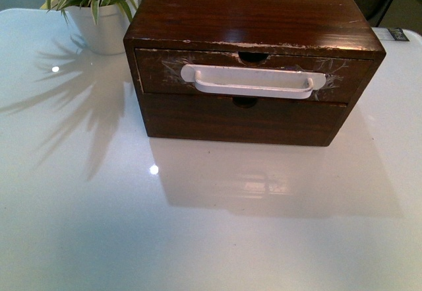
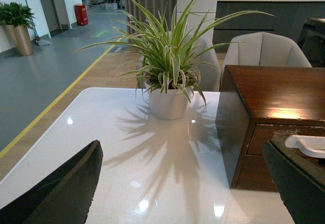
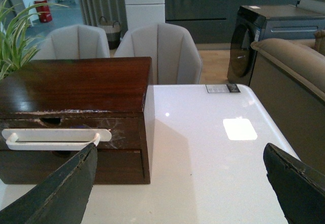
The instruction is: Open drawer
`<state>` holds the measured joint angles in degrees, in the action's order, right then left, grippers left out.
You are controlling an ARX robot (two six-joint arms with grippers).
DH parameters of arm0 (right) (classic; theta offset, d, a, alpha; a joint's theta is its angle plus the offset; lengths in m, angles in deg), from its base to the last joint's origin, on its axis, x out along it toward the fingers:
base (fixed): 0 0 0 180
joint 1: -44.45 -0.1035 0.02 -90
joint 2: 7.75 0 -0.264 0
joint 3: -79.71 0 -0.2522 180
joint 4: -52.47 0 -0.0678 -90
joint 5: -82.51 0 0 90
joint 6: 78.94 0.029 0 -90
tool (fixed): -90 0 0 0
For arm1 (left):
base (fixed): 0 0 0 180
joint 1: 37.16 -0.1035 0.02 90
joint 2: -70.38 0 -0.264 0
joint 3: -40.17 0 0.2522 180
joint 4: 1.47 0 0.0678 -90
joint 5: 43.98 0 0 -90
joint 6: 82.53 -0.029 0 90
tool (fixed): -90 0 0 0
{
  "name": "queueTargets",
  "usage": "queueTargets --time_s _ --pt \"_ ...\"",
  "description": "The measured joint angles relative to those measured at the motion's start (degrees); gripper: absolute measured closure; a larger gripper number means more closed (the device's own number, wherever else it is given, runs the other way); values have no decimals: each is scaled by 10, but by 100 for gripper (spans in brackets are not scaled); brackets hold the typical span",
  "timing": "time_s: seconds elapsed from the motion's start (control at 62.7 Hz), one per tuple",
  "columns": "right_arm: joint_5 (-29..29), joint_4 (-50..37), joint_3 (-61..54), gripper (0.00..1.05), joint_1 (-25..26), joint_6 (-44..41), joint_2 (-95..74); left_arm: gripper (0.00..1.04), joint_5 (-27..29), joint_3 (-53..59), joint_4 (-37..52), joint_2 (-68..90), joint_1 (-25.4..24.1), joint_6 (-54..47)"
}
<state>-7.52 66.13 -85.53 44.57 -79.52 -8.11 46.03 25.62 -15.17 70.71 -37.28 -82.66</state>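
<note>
A dark-brown wooden chest stands on the white table. Its upper drawer sits shut, with a long white bar handle, scuffed taped front and a half-round notch in the top edge. The plain lower front has no handle. Neither arm shows in the front view. My left gripper is open and empty, left of the chest, with the handle end by one finger. My right gripper is open and empty, right of the chest, the handle just beyond one finger.
A potted spider plant in a white pot stands at the back left beside the chest; it also shows in the left wrist view. Pale chairs stand behind the table. A sofa lies past the table's right edge.
</note>
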Motion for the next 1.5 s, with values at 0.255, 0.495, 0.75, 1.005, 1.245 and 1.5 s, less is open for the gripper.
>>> queueTargets --time_s 0.255,0.495,0.75,1.005,1.245,1.5 --pt "0 0 0 9 0 0 0 8 0 0 0 0 0 0" --pt "-12 130 111 9 75 -96 -269 8 -243 -93 -195 172 -4 26" --pt "74 -87 172 9 98 -375 -528 8 -245 -129 43 414 115 -78" --pt "71 -173 265 9 -1 -578 -775 8 -281 -213 245 727 186 -245" --pt "50 -170 352 9 -109 -698 -903 8 -298 -306 240 905 205 -419" --pt "50 -146 428 9 -164 -732 -982 8 -315 -387 185 987 215 -521"
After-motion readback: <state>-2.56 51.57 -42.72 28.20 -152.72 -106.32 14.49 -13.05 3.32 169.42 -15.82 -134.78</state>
